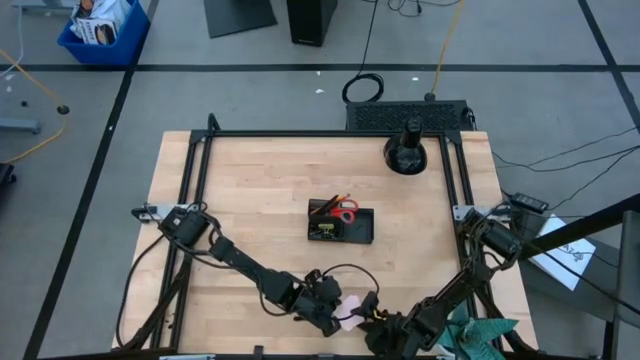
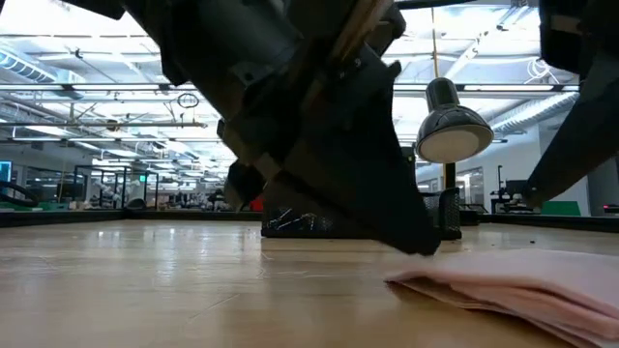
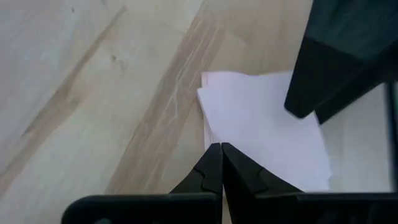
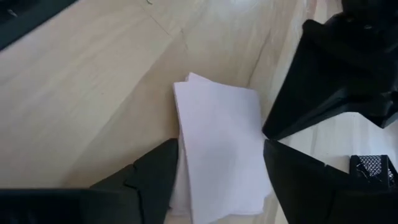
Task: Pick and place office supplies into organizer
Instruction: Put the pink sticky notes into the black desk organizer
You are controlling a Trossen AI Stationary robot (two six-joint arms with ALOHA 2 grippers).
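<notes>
Left gripper (image 3: 221, 163) is clenched, matte black fingertips pinched to a point right at the edge of the pink sticky-note pad (image 3: 261, 127); can't tell if an edge of paper is caught between them. Right gripper (image 4: 217, 168) stands spread wide, its blocky dark fingers (image 4: 155, 171) straddling the same pad, one each side, pad lying flat betw. them. Pad's a thin square stack, pale pink, smooth paper, slightly fanned at the edge in the low view (image 2: 522, 280). It sits at the near edge of the table (image 1: 250, 200), light wood planks w/ visible grain, both arms angled in over it from either side.

Further back, mid-table: the organizer (image 1: 341, 224), small black rectangular tray, mesh-looking walls. Red-handled scissors (image 1: 347, 211) and orange pencils (image 1: 330, 203) stick up from it.

Far right corner: round black domed object (image 1: 407, 150), glossy, on a black base.
</notes>
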